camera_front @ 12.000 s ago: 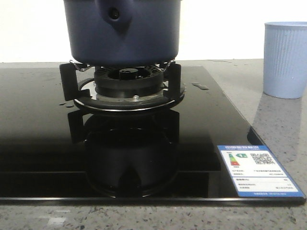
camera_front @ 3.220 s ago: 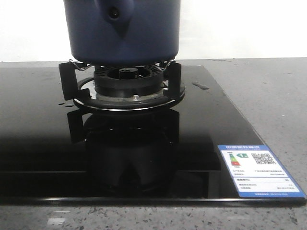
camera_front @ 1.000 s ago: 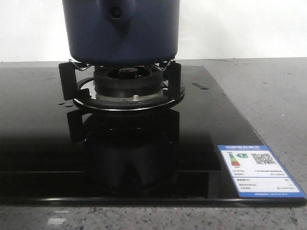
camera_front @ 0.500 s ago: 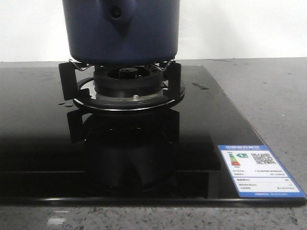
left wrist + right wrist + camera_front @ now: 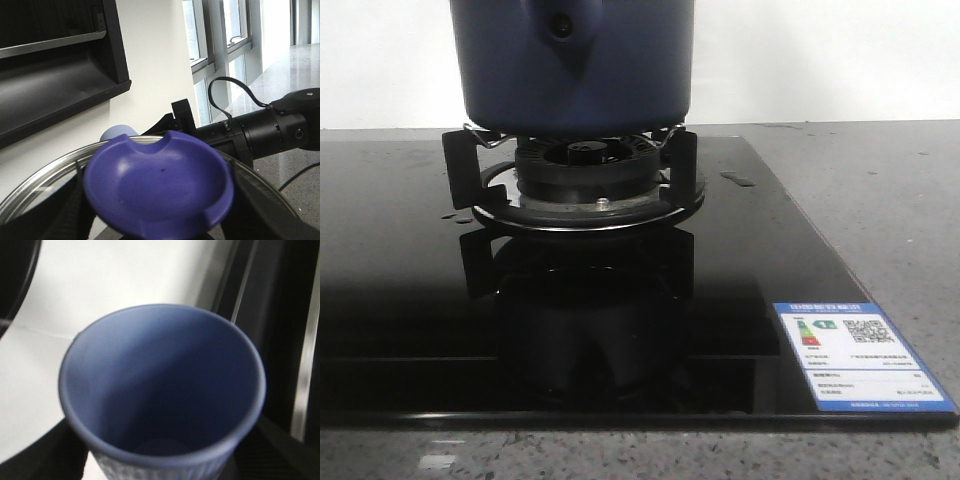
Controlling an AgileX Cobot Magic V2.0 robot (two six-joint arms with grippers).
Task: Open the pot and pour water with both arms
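— Where does your pot (image 5: 575, 65) stand?
— On the burner (image 5: 582, 165) of the black hob (image 5: 400, 300), on the table (image 5: 900, 220); its top is out of the front view

— And the lid (image 5: 150, 185)?
— Your left claw looks clenched on its blue knob, lifted, though the fingers are blurred. Your right claw carries the cup (image 5: 162, 390), tipped over; its fingers barely show

— So what's left?
— Opening seems done; you're pouring now

The dark navy-blue cylindrical pot (image 5: 575, 65) on the black burner stand (image 5: 575, 180) blocks the hob's middle, while the grey stone counter (image 5: 890, 200) beside it lies open.
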